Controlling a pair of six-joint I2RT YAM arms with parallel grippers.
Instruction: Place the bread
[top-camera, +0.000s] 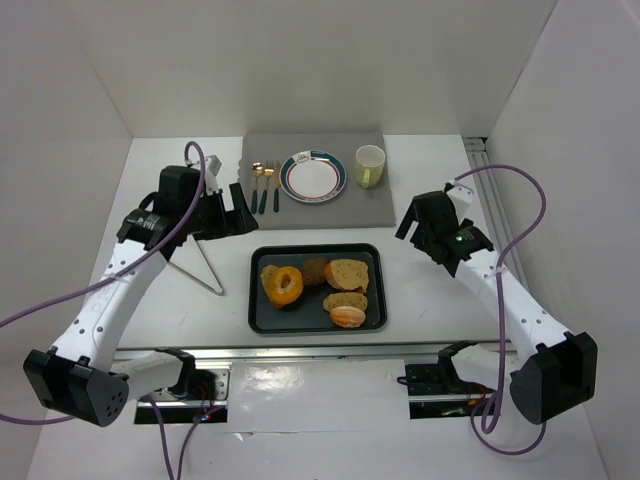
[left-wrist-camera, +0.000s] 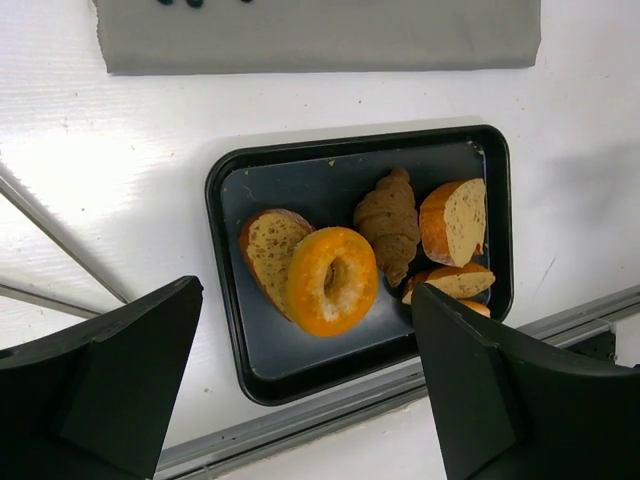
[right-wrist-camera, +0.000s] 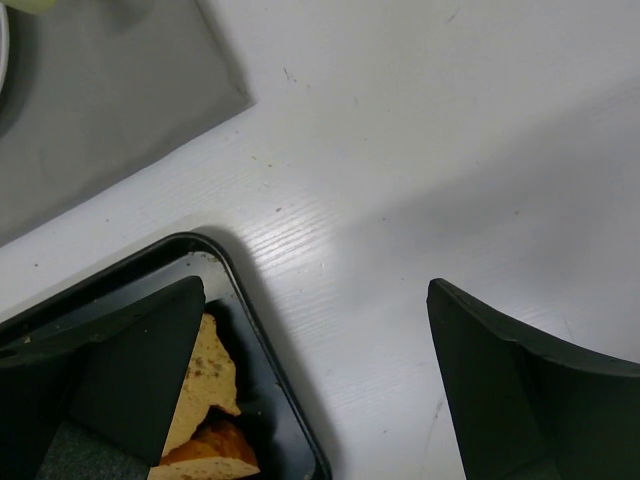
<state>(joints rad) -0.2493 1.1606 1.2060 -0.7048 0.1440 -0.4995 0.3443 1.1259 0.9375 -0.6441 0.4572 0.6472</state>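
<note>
We see the left arm (top-camera: 110, 300) rise from its base at the near left and lean inward. Its left gripper (top-camera: 240, 212) hangs over the table (top-camera: 190, 315) just off the tray's (top-camera: 255, 310) far left corner. In the wrist view its fingers (left-wrist-camera: 120, 390) stand wide apart with nothing between them, and the tray shows in the gap. The right arm (top-camera: 510, 300) mirrors this from the near right, its right gripper (top-camera: 425, 235) hanging just beyond the tray's far right corner. Its fingers (right-wrist-camera: 530, 390) are also spread and empty, above bare table and the tray's rim.

We count six bread pieces, all on the one black tray:
- One orange-yellow bagel ring (top-camera: 283, 286) sits at the left, overlapping a tan slice (top-camera: 267, 271) behind it.
- One brown croissant-shaped piece (top-camera: 316, 270) lies in the middle.
- One larger slice (top-camera: 352, 273) with an orange crust lies at the far right.
- The small oval slice (top-camera: 345, 300) lies just nearer than the larger slice.
- One pink-and-cream bun (top-camera: 348, 317) is nearest of all, right beside the small oval slice.

Beyond the tray a grey mat (top-camera: 370, 205) holds one plate (top-camera: 312, 177) and one pale green cup (top-camera: 370, 165). It also holds what we take to be three pieces of cutlery (top-camera: 265, 186), though they are too small to count for certain.
</note>
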